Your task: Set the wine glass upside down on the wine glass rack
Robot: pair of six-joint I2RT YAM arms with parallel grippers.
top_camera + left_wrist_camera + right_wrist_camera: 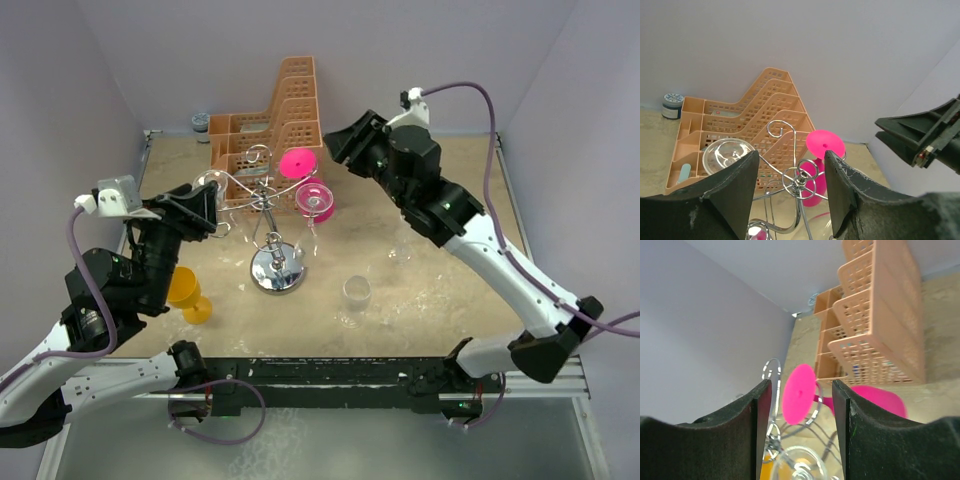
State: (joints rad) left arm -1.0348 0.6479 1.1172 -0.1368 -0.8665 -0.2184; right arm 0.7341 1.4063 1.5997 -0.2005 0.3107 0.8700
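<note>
Spreading across the top view, the sandy table [440,330] carries the orange perforated basket [270,115] at the back. In front of it stands the wine glass rack [272,235] on its round chrome base.

On the rack's right side hangs the pink wine glass [310,185]. Its foot is uppermost and its bowl below, so its long axis runs roughly vertical. By the look of it, it is already placed upside down.

A clear glass [212,183] sits at the rack's left arm. An upright clear glass [355,293] and a yellow one [190,292] stand on the table nearer the arms.

The pink foot lies straight ahead of the right gripper [801,390], which is the nearer tool. In the wrist view the foot is framed in the gap between the two fingers, touching neither as far as I can tell. Those jaws stand about half open and grip nothing. Any retreat would probably need to go straight back along the fingers' own line, so neither pad clips the foot.

The left gripper [790,157] is likewise about half open. Rack scrolls and the pink wine glass show in its gap, and the clear glass's foot shows just past one finger.
</note>
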